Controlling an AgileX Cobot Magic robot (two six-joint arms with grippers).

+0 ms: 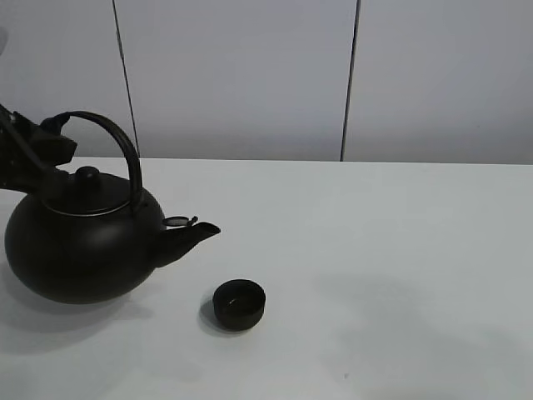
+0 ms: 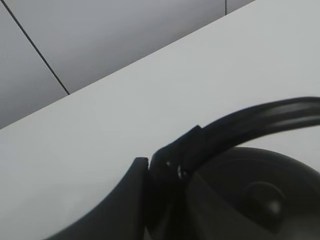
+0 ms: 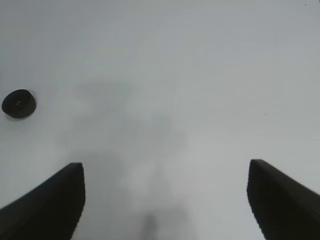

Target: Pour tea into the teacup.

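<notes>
Gripping the kettle handle [image 1: 127, 154], the left tool [image 1: 57, 140] stands well apart from the teacup [image 1: 239, 304].

It looks like a robotics lab: the robot's black left gripper [image 1: 60, 137] clamps the handle [image 1: 125, 150] of a kettle [image 1: 79, 250] at a plain white table [image 1: 400, 217], backed by smooth pale wall panels [image 1: 233, 75] with thin dark seams [image 1: 350, 83].

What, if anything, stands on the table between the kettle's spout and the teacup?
Nothing visible does. In the exterior high view only bare white table lies between the kettle's spout and the teacup. The teacup sits apart from the spout tip, nearer the camera and slightly to its right.
</notes>
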